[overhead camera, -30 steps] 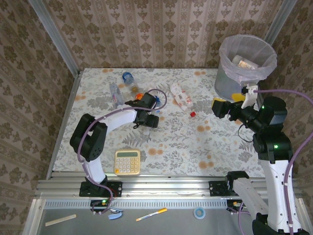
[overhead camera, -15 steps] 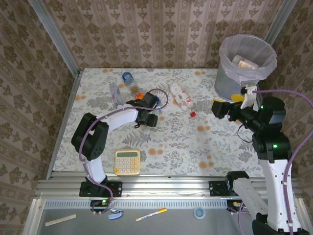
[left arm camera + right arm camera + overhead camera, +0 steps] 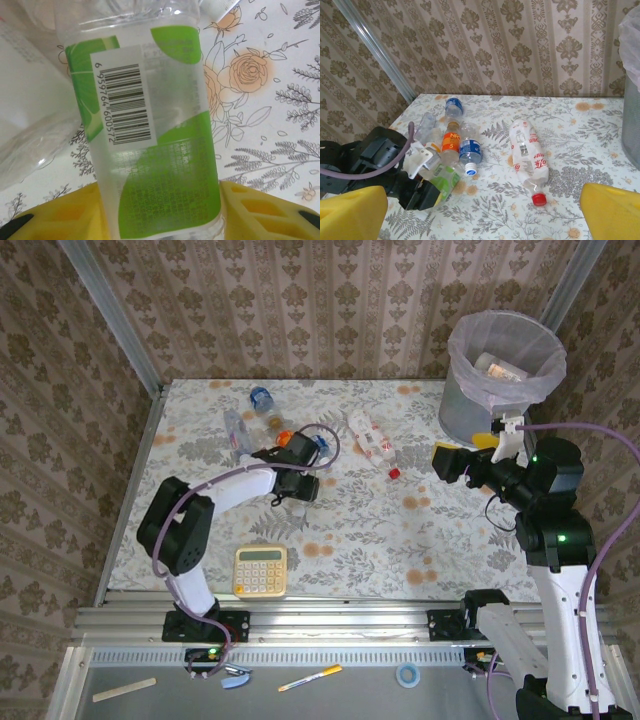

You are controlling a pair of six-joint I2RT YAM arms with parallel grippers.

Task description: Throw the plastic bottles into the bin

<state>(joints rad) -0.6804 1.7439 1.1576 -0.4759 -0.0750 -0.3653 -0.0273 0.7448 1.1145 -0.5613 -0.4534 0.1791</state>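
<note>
Bottle (image 3: 160, 200) label (image 3: 127, 102) (green, barcoded) reads 6959764600572.

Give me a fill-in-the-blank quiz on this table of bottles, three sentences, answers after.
The left gripper straddles the clear plastic bottle with the ___ label.
The lying bottle with the red-and-white label has a ___ cap.
The right gripper has its jaws ___.
Missing: green, red, open.

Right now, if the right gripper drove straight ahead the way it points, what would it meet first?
Probably the patterned back wall; the right gripper would ride above the red-capped bottle.
</note>
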